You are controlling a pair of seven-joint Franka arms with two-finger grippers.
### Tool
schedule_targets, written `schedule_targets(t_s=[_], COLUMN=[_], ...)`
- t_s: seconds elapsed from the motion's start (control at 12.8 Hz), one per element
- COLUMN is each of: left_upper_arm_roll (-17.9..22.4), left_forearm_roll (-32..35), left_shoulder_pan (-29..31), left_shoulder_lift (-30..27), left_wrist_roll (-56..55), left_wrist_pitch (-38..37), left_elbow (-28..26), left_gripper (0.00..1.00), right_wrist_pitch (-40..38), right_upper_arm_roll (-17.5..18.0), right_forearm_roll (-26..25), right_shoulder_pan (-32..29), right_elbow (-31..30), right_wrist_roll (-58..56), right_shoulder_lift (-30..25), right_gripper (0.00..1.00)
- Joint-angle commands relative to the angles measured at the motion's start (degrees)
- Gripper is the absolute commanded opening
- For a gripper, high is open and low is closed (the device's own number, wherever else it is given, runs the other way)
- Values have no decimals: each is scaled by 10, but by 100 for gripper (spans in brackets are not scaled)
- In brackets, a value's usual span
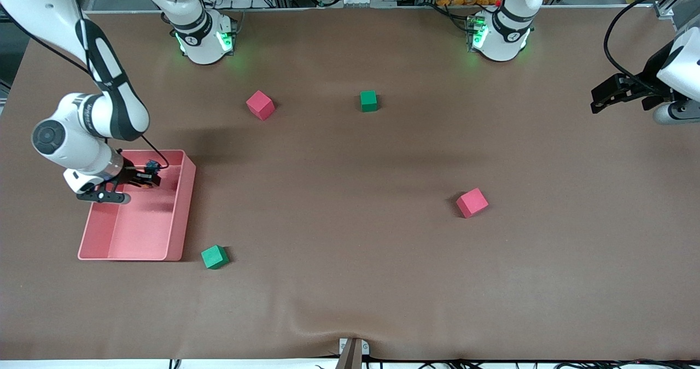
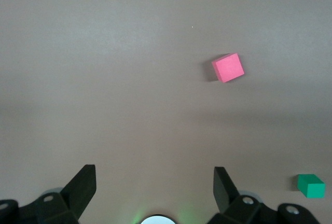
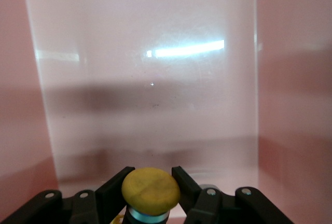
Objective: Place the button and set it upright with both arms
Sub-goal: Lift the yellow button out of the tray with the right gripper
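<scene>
My right gripper hangs over the pink tray, near the tray's end that is farther from the front camera. It is shut on the button. In the right wrist view the fingers clamp the button's body just under its round orange-yellow cap, and the tray floor lies below. My left gripper waits in the air over the left arm's end of the table. It is open and empty above bare brown tabletop.
Two red cubes and two green cubes lie scattered on the table. The left wrist view shows one red cube and one green cube.
</scene>
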Motion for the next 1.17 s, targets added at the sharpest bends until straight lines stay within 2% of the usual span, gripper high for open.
schedule_targets(t_s=[0.0,0.31,0.54,0.7,1.09], left_upper_arm_roll=[-4,-4,-4,-11,-22], left_forearm_roll=[2,3,3,3,7], left_shoulder_pan=[-1,-2,-3,-3,3], left_shoulder_lift=[-2,-5,-5,-5,-9], left_wrist_roll=[-6,-8,-8,-8,-8], left_wrist_pitch=[6,5,5,5,0], left_elbow=[-1,-2,-2,-1,-2], left_gripper=[100,100,100,100,100], right_wrist_pitch=[-36,-120,-152,-181,-183], right_upper_arm_roll=[10,11,12,15,16], right_forearm_roll=[-9,-9,-7,1,35], right_shoulder_pan=[-4,26,48,84,190], right_elbow=[-4,46,80,112,185], right_wrist_roll=[-1,-1,-14,-15,21], right_shoulder_lift=[-43,-64,-65,-62,-27], right_gripper=[0,0,0,0,0])
